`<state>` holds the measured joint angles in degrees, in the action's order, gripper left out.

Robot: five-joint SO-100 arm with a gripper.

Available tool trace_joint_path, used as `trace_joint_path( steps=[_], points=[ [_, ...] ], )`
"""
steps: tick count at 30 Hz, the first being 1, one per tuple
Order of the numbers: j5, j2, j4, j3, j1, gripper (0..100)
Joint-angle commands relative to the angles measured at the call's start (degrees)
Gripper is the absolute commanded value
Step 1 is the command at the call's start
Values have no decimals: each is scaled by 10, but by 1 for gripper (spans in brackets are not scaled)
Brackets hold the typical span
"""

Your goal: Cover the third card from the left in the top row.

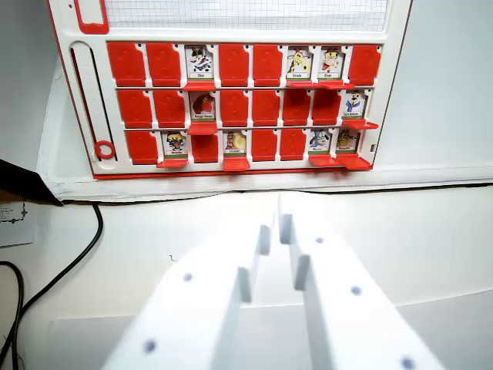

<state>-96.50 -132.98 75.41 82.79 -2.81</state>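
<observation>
Board point(393, 100) of red-and-white plastic, a flat guessing-game panel with three rows of eight hinged flaps, fills the upper part of the wrist view. Its bottom red edge meets a raised white ledge point(431, 179), and below that ledge a bare white tabletop point(424, 239) gives wide open room on both sides of the arm. A black cable point(81, 250) curves across the table below the board's lower left corner, near a strip of brown cardboard point(23, 185) at the wrist view's left margin. A red ring slider point(105, 149) sits low in the slot along the board's left side.

The third card from the left in the top row point(199, 63), a small white portrait tile with a dark cartoon figure, stands uncovered, its red flap lying open beneath it. It lies between closed red flaps on either side, near the board's upper left. It sits well above and slightly to the wrist view's left of the white 3D-printed gripper point(276, 225), well apart from it.

The gripper reaches up from the bottom of the view toward the board, its two blocky fingers point(323, 277) drawn almost together at the tips with only a narrow slit between, pinching nothing. Its tips are short of the board's bottom edge.
</observation>
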Motion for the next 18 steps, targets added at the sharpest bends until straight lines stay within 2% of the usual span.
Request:
trace_joint_path(
  steps=[1,18],
  points=[
    [-1,4,-20,-40,8,0],
    [-2,4,-25,-39,6,0]
  ],
)
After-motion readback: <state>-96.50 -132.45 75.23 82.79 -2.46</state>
